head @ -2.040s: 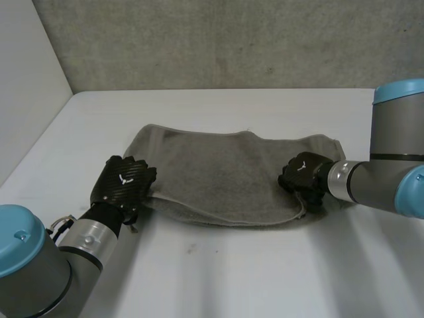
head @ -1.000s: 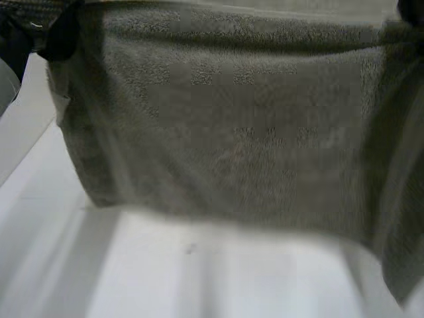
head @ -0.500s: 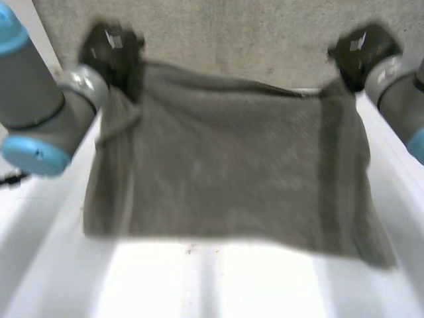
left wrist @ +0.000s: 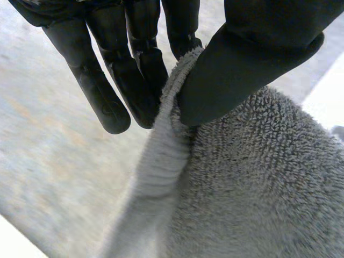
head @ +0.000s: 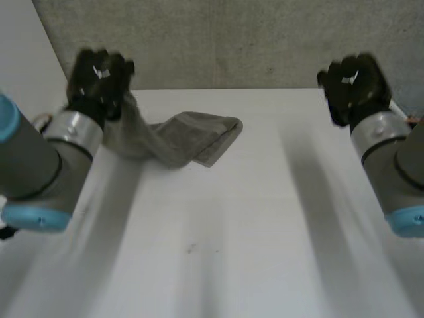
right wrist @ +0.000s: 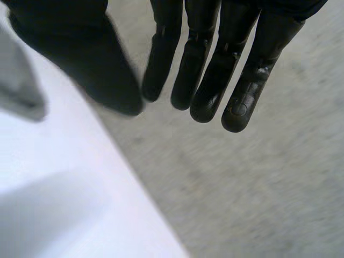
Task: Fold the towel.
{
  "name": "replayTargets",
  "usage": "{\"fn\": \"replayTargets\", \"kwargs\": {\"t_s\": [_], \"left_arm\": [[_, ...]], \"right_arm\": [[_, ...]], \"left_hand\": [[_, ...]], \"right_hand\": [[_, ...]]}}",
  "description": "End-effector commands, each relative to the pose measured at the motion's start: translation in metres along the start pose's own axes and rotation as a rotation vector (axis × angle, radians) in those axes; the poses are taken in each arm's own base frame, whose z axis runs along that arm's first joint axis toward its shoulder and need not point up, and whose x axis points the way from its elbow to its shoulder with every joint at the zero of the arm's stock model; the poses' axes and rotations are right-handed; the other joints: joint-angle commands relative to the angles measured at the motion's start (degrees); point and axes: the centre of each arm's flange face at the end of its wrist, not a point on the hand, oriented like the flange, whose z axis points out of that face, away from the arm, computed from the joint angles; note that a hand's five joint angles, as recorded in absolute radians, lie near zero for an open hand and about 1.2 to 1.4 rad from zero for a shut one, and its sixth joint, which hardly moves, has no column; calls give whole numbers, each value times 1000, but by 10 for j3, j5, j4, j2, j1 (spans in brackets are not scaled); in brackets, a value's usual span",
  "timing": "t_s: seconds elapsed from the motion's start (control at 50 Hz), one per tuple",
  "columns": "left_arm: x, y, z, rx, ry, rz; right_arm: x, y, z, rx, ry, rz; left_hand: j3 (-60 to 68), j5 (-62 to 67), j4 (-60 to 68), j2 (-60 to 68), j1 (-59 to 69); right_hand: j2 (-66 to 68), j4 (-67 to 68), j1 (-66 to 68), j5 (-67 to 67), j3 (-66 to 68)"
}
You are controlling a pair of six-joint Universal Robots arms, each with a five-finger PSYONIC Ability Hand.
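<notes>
Towel [head: 179, 140] edge in pinch of left hand [left wrist: 258, 54]; right hand [right wrist: 215, 70] straight-fingered, empty.

In the head view the left robot hand [head: 97, 79] covers the pinched edge of the towel [head: 189, 136].

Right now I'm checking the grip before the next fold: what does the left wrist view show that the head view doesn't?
Left wrist view adds: the towel's hemmed edge pinched between the left hand's thumb and straight fingers. Head view adds: the rest of the towel trailing down to a bunched heap on the table, and the right hand raised far from it, touching no cloth. Both: the left hand gripping the towel.
</notes>
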Motion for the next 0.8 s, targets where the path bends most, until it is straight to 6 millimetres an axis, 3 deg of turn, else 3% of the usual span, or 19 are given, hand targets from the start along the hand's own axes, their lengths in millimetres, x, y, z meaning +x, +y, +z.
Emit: {"fn": "replayTargets", "kwargs": {"t_s": [0.02, 0.1, 0.14, 0.22, 0.3, 0.38, 0.42, 0.46, 0.52, 0.54, 0.58, 0.62, 0.64, 0.68, 0.7, 0.74, 0.76, 0.78, 0.8], "left_arm": [[9, -5, -33, 0, 43, 0], [8, -22, -52, 35, 49, -4], [7, -46, -77, 89, 59, -10], [7, -61, -103, 121, 72, -16], [13, -82, -138, 173, 122, -32], [20, -92, -158, 192, 173, -43], [23, -95, -166, 194, 196, -47], [26, -98, -178, 186, 229, -51], [25, -99, -184, 176, 240, -51], [25, -99, -185, 176, 240, -51], [24, -100, -186, 176, 240, -51], [23, -100, -186, 175, 234, -51], [23, -100, -186, 175, 234, -51], [23, -100, -185, 173, 234, -51], [23, -100, -185, 173, 234, -51], [23, -100, -185, 173, 232, -51], [23, -98, -184, 169, 231, -50], [24, -96, -182, 162, 231, -48], [24, -96, -182, 162, 231, -48]], "right_arm": [[-22, 22, 0, -85, -141, 11], [-23, 16, 4, -56, -203, 58], [-24, 3, 5, -13, -295, 146], [-24, -10, 6, 13, -406, 238], [-42, -18, 11, 23, -584, 333], [-52, -17, 17, 22, -654, 351], [-63, -18, 18, 29, -698, 358], [-93, -27, 17, 59, -782, 359], [-122, -32, 11, 70, -854, 358], [-122, -32, 11, 70, -854, 358], [-135, -30, 8, 61, -883, 358], [-164, -21, -2, 24, -947, 368], [-164, -21, -2, 24, -948, 368], [-190, -12, -16, -17, -1011, 367], [-190, -12, -17, -17, -1012, 367], [-196, -8, -21, -38, -1029, 367], [-197, -6, -20, -47, -1026, 361], [-193, -10, -16, -35, -1003, 358], [-193, -10, -16, -35, -1003, 358]], "left_hand": [[103, 104, 102, 102, 111], [103, 104, 102, 102, 111], [103, 104, 102, 102, 111], [103, 104, 102, 102, 111], [103, 104, 102, 102, 111], [103, 104, 102, 102, 111], [103, 104, 102, 102, 111], [103, 104, 102, 102, 111], [103, 104, 102, 102, 111], [103, 104, 102, 102, 111], [103, 104, 102, 102, 111], [103, 104, 102, 102, 111], [103, 104, 102, 102, 111], [103, 104, 102, 102, 111], [103, 104, 102, 102, 111], [103, 104, 102, 102, 111], [103, 104, 102, 102, 111], [103, 104, 102, 102, 111], [103, 104, 102, 102, 111]], "right_hand": [[-308, -316, -193, -317, -313], [-377, -385, -263, -386, -383], [-377, -385, -263, -386, -383], [-375, -384, -261, -385, -381], [-374, -382, -259, -383, -379], [-374, -382, -259, -383, -379], [-375, -384, -261, -385, -381], [-377, -385, -263, -386, -383], [-379, -387, -264, -388, -384], [-379, -387, -264, -388, -384], [-379, -387, -264, -388, -384], [-376, -384, -261, -385, -381], [-375, -384, -261, -385, -381], [-360, -369, -246, -370, -366], [-360, -368, -246, -370, -366], [-315, -323, -200, -324, -320], [-115, -123, -1, -124, -121], [216, 208, 331, 207, 211], [219, 211, 334, 210, 214]]}}
